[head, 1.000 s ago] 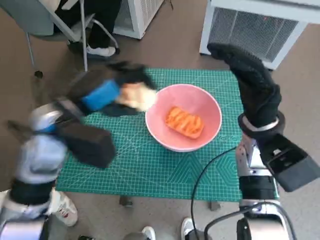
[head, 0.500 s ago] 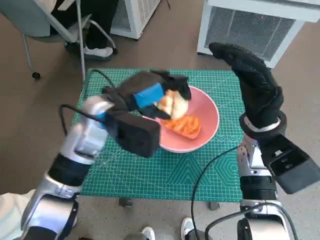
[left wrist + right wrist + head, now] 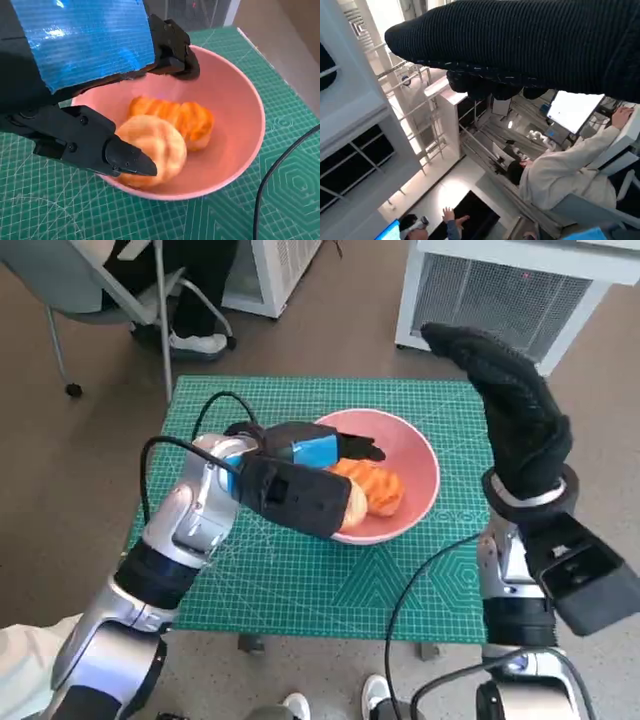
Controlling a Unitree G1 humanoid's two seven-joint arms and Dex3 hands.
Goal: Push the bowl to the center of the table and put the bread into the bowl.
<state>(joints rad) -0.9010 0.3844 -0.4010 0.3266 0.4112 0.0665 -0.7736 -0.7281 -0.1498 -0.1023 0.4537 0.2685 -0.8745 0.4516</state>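
The round bread roll (image 3: 150, 155) sits inside the pink bowl (image 3: 235, 115), low against the near wall, right between the fingers (image 3: 125, 157) of the left hand (image 3: 310, 455). One finger lies along its side and the others arch over the far rim; they have just let go of the roll. Just beyond the fingers, touching the roll, lies an orange glazed pastry (image 3: 175, 117). The bowl stands about mid-bench on the green cutting mat (image 3: 300, 590). The right hand (image 3: 510, 400) is raised well clear, fingers loosely together, holding nothing. To my eye this is the drop-off step; next the fingers should lift straight up without tipping the bowl.
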